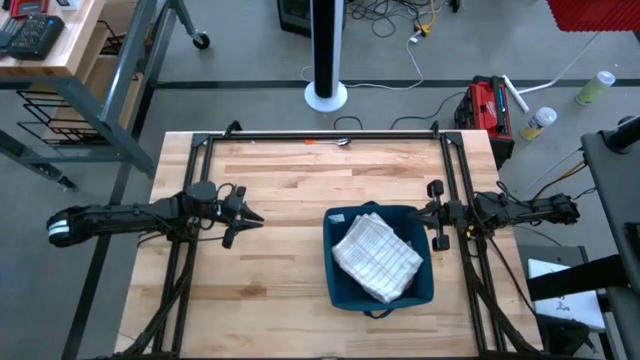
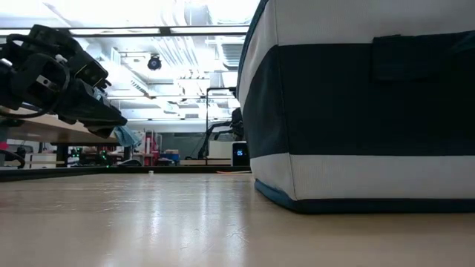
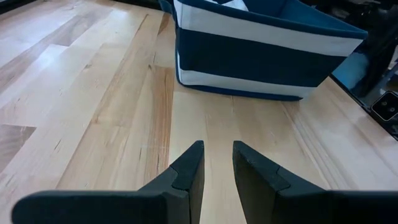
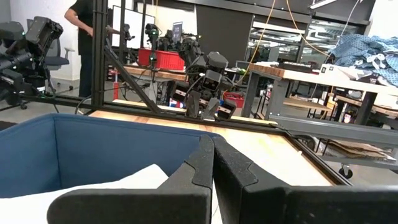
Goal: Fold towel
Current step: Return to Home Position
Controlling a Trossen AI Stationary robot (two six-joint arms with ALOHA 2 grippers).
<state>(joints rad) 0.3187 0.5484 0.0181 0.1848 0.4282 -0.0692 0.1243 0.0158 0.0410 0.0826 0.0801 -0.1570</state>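
A white towel (image 1: 376,257) with a thin grid pattern lies folded inside a navy bin with a white stripe (image 1: 330,262), which stands on the table's right half. The right wrist view shows the towel (image 4: 124,186) resting against the bin's blue inner wall (image 4: 93,146). My left gripper (image 1: 258,218) hovers over bare wood left of the bin, pointing at it (image 3: 261,50), fingers open a little (image 3: 217,152) with nothing between them. My right gripper (image 1: 422,211) waits at the bin's right rim, shut (image 4: 213,146) and empty.
A black metal frame (image 1: 340,133) runs along the table's far edge and sides. A small metal object (image 1: 342,141) lies by the far rail. Bare wood (image 1: 290,200) stretches between my left gripper and the bin. A person (image 4: 87,31) stands beyond the table.
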